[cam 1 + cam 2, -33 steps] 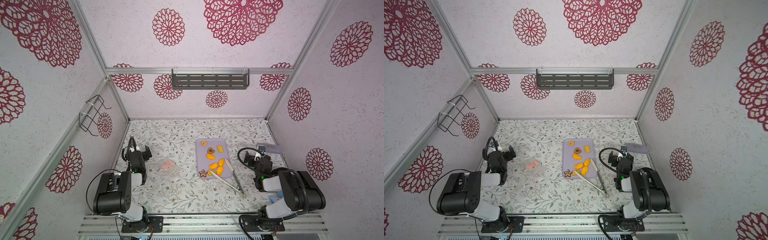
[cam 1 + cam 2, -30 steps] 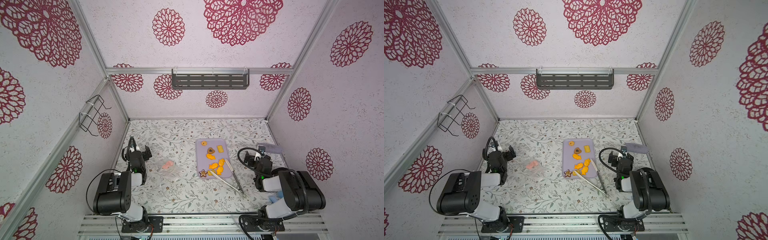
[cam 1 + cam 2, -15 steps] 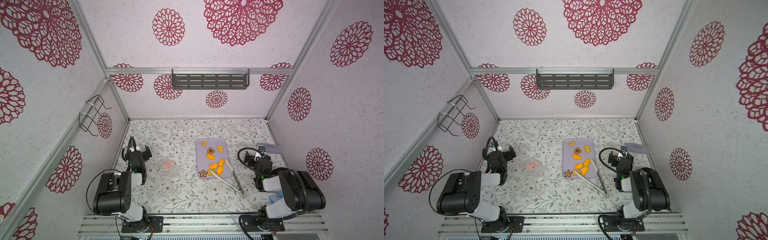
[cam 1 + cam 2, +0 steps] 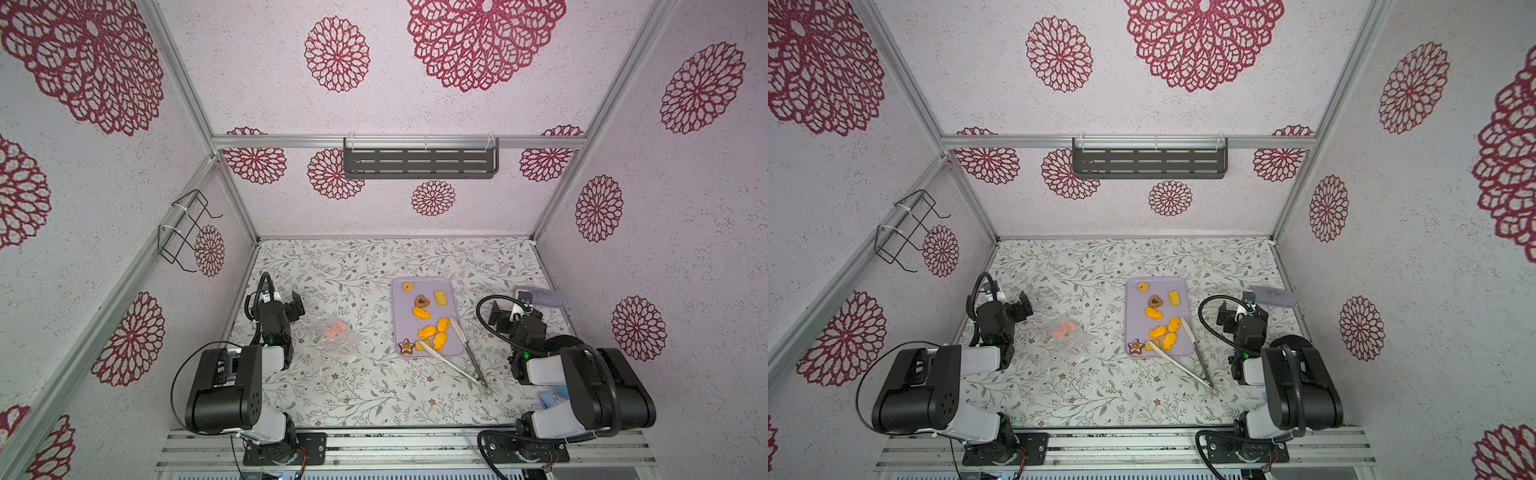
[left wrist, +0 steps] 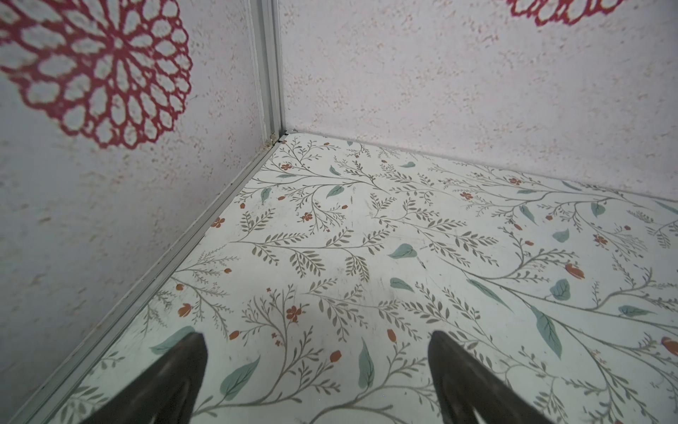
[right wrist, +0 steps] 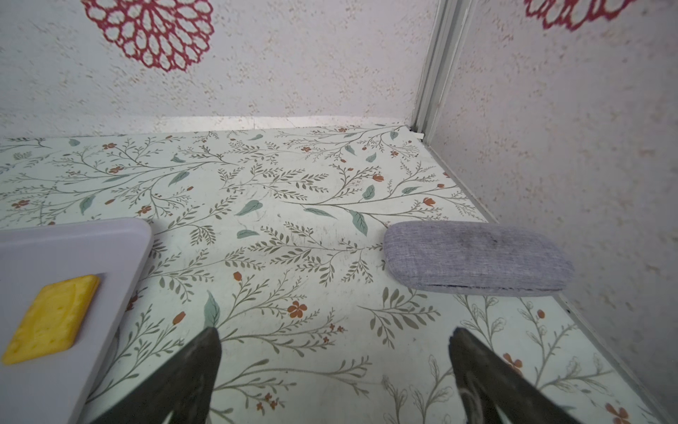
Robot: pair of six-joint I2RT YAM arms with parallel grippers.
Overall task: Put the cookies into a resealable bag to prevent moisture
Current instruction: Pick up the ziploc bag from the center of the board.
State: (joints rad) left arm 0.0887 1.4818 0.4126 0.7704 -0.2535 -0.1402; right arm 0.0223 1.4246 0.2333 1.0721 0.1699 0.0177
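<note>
Several orange-yellow cookies [image 4: 432, 328] [image 4: 1163, 328], a brown heart [image 4: 421, 301] and a brown star [image 4: 406, 345] lie on a lavender tray [image 4: 401, 316] [image 4: 1136, 316] in both top views. The crinkly transparent resealable bag [image 4: 338, 334] [image 4: 1065, 334] lies flat left of the tray with something pink-orange inside. My left gripper [image 4: 291, 307] [image 5: 317, 341] is open over bare table, left of the bag. My right gripper [image 4: 505, 313] [image 6: 335, 337] is open over bare table, right of the tray. A yellow square cookie [image 6: 51, 319] shows on the tray's corner [image 6: 73, 242].
Metal tongs [image 4: 457, 357] [image 4: 1183, 357] lie with white tips on the tray's near right corner. A grey fabric case [image 4: 544, 297] [image 6: 477, 257] rests by the right wall. A dark shelf [image 4: 419, 160] and a wire rack [image 4: 187, 228] hang on the walls.
</note>
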